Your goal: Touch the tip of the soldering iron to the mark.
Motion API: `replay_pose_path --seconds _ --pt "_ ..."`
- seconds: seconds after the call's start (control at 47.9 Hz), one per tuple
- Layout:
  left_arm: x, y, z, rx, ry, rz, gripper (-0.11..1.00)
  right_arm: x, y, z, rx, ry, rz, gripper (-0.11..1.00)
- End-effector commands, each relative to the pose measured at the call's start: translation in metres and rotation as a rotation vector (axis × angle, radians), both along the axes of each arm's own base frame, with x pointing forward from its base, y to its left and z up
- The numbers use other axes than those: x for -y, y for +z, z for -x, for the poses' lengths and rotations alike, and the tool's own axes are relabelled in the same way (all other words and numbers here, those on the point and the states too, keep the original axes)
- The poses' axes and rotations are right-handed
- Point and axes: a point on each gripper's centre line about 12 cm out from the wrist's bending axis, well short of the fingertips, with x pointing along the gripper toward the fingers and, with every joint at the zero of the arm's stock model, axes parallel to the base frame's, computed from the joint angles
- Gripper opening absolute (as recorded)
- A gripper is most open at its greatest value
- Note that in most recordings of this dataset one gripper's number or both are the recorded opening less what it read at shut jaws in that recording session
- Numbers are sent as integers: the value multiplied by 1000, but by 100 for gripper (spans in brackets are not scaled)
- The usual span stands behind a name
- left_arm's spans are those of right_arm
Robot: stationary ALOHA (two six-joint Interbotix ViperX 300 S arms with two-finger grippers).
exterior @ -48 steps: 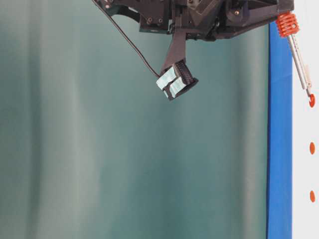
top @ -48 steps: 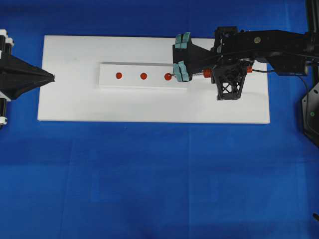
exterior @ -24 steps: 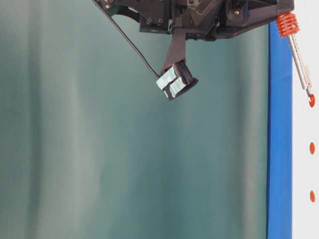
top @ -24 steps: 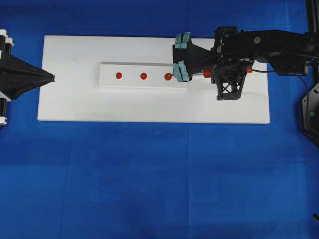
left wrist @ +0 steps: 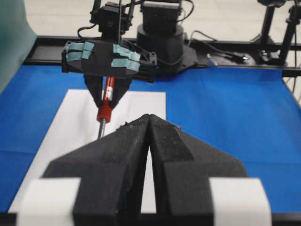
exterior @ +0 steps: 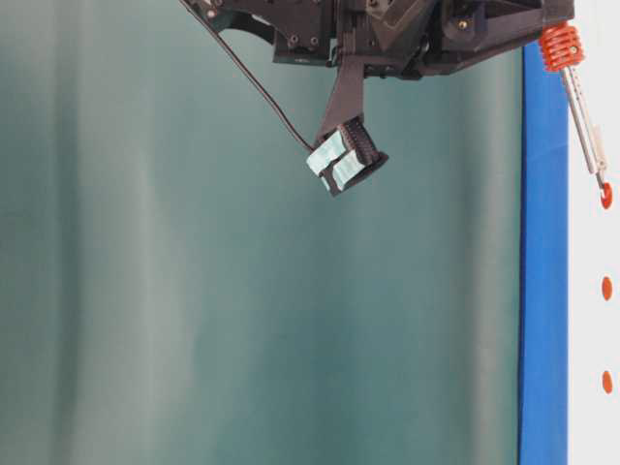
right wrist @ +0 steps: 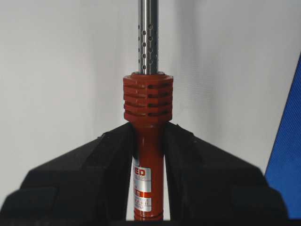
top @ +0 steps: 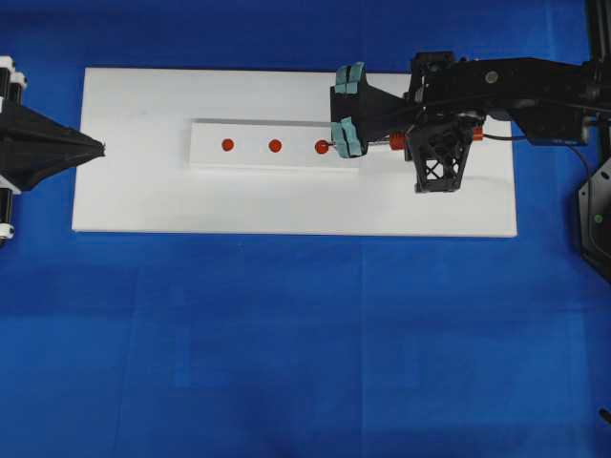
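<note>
Contact between the tip (exterior: 602, 181) and the nearest mark (top: 322, 147) is the relation on which the step turns, and in the table-level view the dark point is seen at the very edge of that red dot, touching or just short of it; which of the two cannot be told. The soldering iron (right wrist: 147, 155) is clamped by its red-orange handle in the right pincer (right wrist: 147, 141), whose jaws are closed tight against both sides of the handle just below the ribbed collar. Its long axis is laid along the row of dots, the silver shaft slanting down and away from the pincer toward the left of the overhead view, the cord trailing back over the right arm. Three red dots are set in a line on a raised white strip (top: 258, 134); the one nearest the right pincer is the one met, the other two lie farther along, well apart from the tip. The left pincer (top: 99, 148) is parked at the far left edge of the white board (top: 143, 205), jaws pressed together on nothing, pointing along the same line toward the iron but well apart from it; the right arm is plainly the nearer. The board rests on a surface covered by blue cloth (top: 286, 334), with open room all round. By this reading the task is judged done or nearly so; at most a slight lowering of the tip would be called for.
</note>
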Motion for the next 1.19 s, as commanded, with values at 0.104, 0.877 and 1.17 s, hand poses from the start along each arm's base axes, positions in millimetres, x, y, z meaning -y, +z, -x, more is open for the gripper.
replay_pose_path --seconds 0.104,0.877,1.17 --pt "0 5 -1 17 0 0 0 0 5 -2 20 -1 -1 6" --pt "0 5 -1 17 0 0 0 3 69 -4 102 -14 36 6" --pt "0 6 -1 18 0 0 0 4 108 6 115 -28 61 7"
